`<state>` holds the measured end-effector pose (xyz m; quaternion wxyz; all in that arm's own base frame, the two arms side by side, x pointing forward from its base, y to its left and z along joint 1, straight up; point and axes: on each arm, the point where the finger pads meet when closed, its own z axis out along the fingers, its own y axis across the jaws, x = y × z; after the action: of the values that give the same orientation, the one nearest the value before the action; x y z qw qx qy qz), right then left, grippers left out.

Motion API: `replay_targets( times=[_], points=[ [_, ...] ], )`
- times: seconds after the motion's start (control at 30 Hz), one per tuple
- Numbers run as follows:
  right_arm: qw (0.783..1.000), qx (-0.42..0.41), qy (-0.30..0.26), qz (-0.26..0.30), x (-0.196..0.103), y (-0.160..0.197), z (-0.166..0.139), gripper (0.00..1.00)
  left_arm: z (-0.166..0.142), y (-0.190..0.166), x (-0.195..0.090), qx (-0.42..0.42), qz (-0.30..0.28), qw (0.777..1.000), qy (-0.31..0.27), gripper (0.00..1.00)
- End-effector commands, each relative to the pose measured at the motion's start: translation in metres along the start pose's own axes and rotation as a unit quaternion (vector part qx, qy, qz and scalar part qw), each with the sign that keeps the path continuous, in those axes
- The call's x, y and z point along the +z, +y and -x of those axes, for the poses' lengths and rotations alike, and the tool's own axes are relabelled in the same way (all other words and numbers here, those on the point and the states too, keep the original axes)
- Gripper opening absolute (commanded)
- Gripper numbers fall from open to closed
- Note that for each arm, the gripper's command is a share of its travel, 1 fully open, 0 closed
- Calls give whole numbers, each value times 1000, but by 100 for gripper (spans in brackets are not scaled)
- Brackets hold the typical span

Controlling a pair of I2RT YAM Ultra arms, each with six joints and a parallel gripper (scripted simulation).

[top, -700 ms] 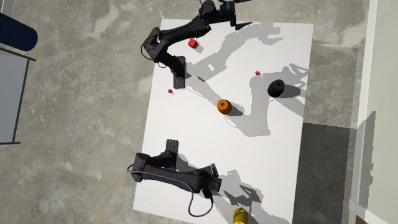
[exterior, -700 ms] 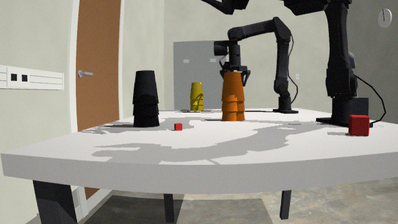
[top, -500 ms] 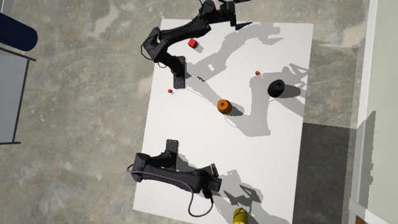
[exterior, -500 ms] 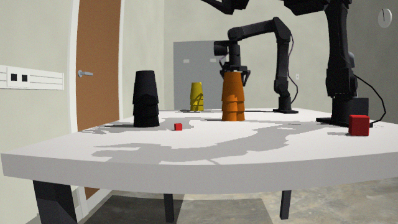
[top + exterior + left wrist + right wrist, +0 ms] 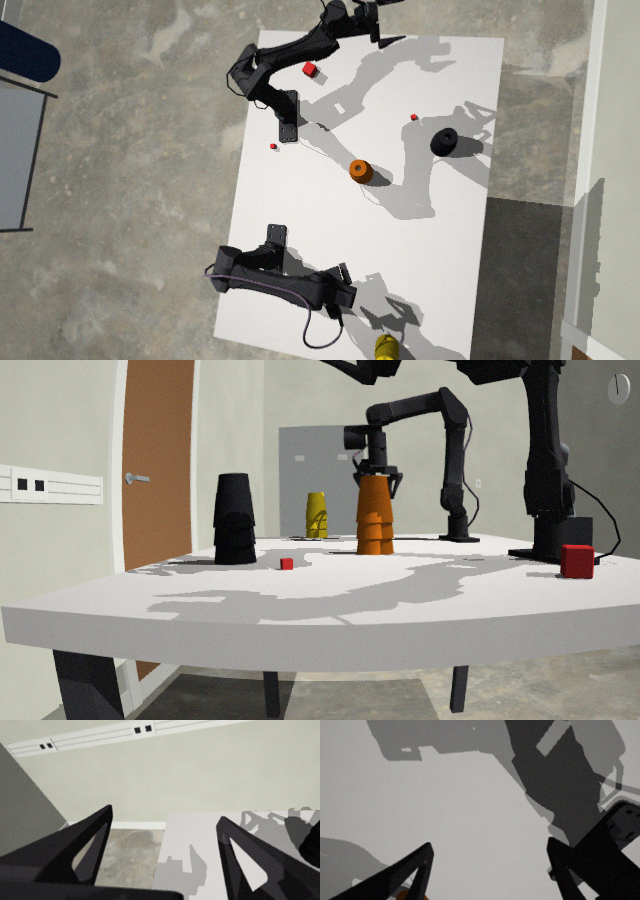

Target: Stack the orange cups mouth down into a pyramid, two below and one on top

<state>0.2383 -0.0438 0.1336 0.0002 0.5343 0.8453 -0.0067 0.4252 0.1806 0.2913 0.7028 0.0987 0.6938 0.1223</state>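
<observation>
The three orange cups point(image 5: 361, 171) point(image 5: 374, 517) stand nested in one mouth-down stack near the middle of the white table. My left gripper point(image 5: 385, 35) is open and empty, held high over the table's far edge. In the left wrist view point(image 5: 166, 813) it faces the wall. My right gripper point(image 5: 336, 311) is open and empty, well apart from the stack, toward the yellow cup's end of the table. In the exterior view it only lines up behind the stack's top. The right wrist view point(image 5: 490, 842) looks down on bare table. A sliver of orange shows at its bottom edge.
A black nested cup stack point(image 5: 443, 142) stands near the wall-side edge point(image 5: 234, 519). A yellow cup point(image 5: 387, 347) point(image 5: 316, 515) stands at the table's end. A large red cube point(image 5: 310, 69) and two small red cubes point(image 5: 413, 117) point(image 5: 273, 146) lie on the table.
</observation>
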Motion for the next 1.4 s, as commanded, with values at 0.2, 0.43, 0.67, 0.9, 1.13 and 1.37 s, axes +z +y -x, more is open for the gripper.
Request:
replay_targets(
  times=[0.2,0.43,0.67,0.9,1.13,1.37],
  points=[
    [987,-149,-45,43,-12,29,-32,100,52,-71,-5,-45,-57,997,33,100],
    [960,-260,-76,77,-25,54,-62,100,90,-126,-30,-59,-107,991,45,100],
    [881,-441,-115,125,-43,93,-119,100,148,-197,-100,-64,-190,979,36,100],
    [780,-588,-143,158,-55,125,-171,100,169,-233,-179,-66,-258,963,43,100],
    [694,-679,-154,185,-64,145,-209,100,169,-242,-240,-63,-306,949,46,100],
    [583,-766,-172,207,-75,168,-250,100,150,-222,-299,-64,-313,946,56,100]
  ],
)
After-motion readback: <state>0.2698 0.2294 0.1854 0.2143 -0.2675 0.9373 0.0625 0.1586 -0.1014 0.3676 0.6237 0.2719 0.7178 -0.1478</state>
